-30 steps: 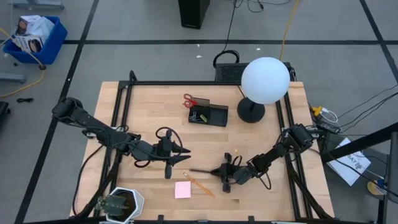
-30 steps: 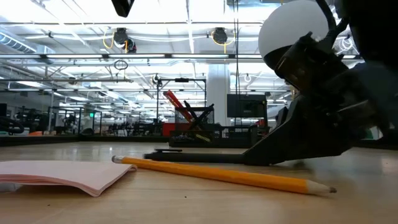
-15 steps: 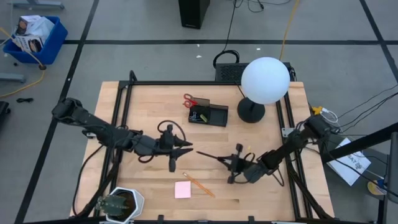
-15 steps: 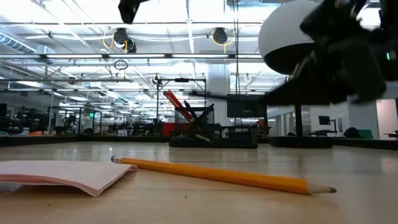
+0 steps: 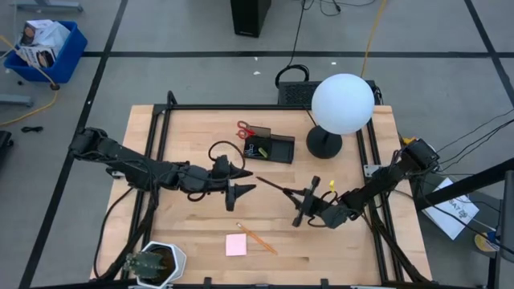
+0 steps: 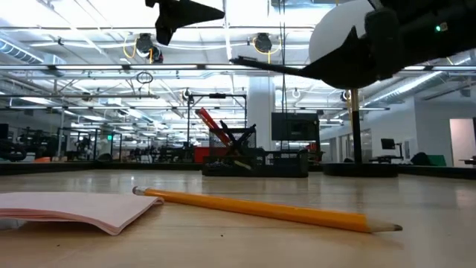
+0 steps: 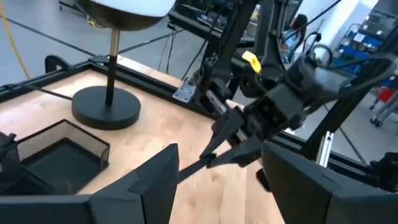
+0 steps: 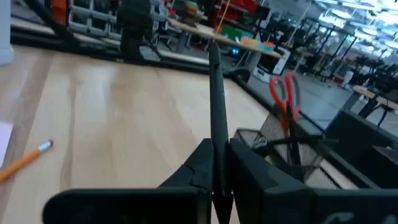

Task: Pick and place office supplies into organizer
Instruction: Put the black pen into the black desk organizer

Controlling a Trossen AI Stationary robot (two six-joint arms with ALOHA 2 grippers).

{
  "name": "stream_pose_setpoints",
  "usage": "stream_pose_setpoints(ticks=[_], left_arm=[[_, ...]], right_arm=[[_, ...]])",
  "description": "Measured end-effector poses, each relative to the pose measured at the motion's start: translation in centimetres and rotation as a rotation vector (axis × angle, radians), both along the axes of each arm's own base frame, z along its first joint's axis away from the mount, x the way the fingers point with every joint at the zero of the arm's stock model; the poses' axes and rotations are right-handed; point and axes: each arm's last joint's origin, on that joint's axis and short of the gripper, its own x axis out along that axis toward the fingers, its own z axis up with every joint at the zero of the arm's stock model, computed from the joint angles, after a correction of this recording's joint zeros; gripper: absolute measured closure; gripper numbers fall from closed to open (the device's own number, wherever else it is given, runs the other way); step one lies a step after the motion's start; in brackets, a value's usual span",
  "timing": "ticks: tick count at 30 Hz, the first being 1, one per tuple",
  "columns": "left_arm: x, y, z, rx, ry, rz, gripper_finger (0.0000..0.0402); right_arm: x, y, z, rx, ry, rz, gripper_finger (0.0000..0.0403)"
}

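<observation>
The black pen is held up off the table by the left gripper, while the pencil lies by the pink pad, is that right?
Not quite: the right gripper holds the black pen off the table, as the high view shows. The pencil does lie by the pink pad.

bright even overhead light (ceiling glare low down), wrist foregrounds blurred.
</observation>
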Motion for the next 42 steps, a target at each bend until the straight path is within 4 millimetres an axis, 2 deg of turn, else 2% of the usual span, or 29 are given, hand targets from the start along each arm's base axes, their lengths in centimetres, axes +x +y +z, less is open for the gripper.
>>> stream_pose_setpoints(ticks=[19,24,33,42], left_arm=[[0.0,0.2,-0.2,0.008,0.023,0.016,0.0163],[0.0,0.2,-0.2,0.007,0.022,0.016,0.0163],[0.1,0.2,0.1,-0.003,-0.017,0.013,0.0163],[0.3,1.1,0.2,0.001,-0.023,0.041,0.0163]], right_arm=[[0.6,-0.2,2.0,-0.034,-0.114,0.033,0.0379],[0.8,-0.2,2.9,-0.031,-0.18,0.112,0.0379],[1.7,-1.7,3.2,-0.014,-0.219,0.156,0.0379],[2.5,-3.1,3.4,0.005,-0.238,0.157,0.0379]])
